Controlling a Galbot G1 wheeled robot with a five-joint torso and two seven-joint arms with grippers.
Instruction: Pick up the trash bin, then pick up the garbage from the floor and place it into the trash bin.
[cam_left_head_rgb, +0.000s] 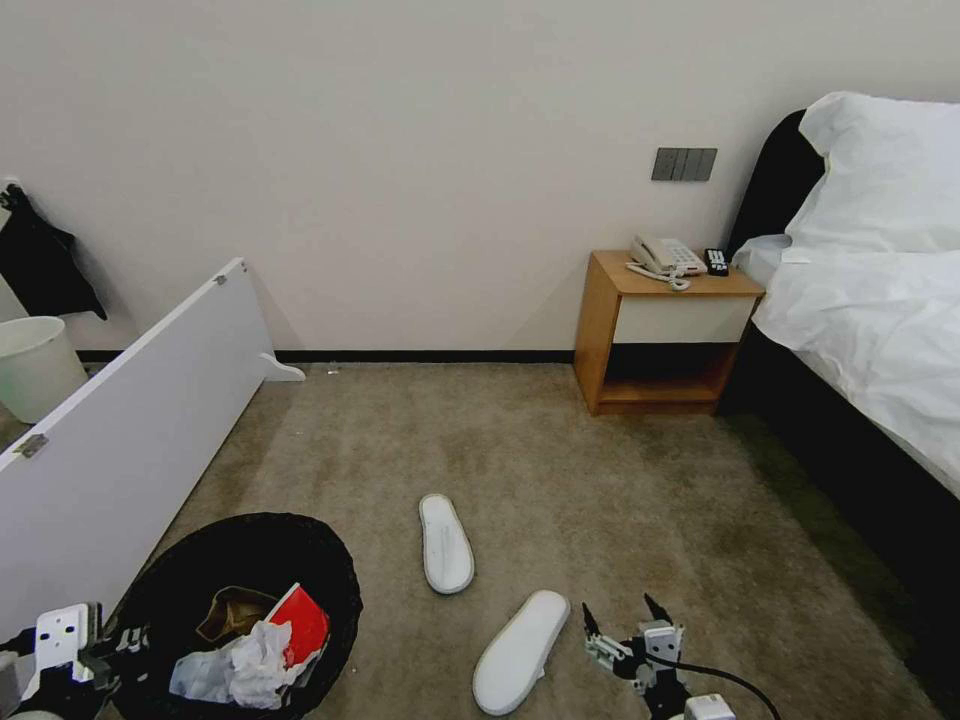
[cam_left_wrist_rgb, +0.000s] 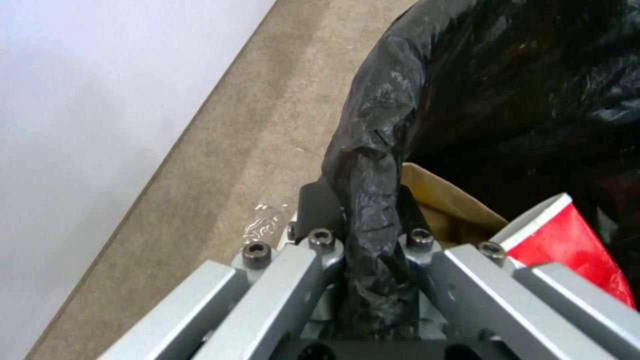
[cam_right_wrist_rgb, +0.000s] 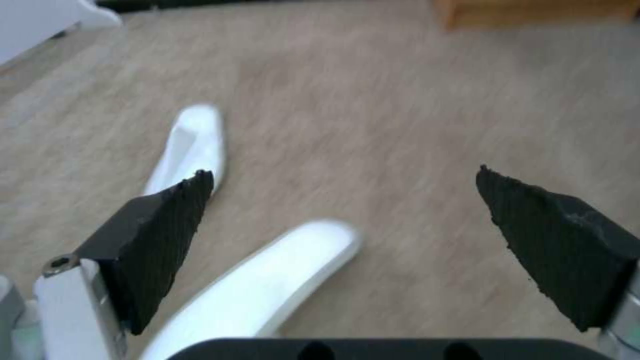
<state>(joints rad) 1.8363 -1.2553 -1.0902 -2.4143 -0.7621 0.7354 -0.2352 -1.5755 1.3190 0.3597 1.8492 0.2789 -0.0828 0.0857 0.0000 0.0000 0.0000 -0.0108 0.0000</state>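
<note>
Left gripper (cam_left_wrist_rgb: 373, 240) pinches the trash bin (cam_left_head_rgb: 330, 570) by its bagged rim, low at the robot's left — thin plastic could slip. Right gripper (cam_left_head_rgb: 628, 622) spread wide beside the near slipper (cam_left_head_rgb: 520, 650); far slipper (cam_left_head_rgb: 445, 543) beyond — flat soles may dodge the fingers.

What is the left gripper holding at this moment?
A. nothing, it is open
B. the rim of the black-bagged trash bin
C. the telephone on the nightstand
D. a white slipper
B: in the left wrist view the left gripper is shut on the bag-covered rim of the trash bin.
</note>
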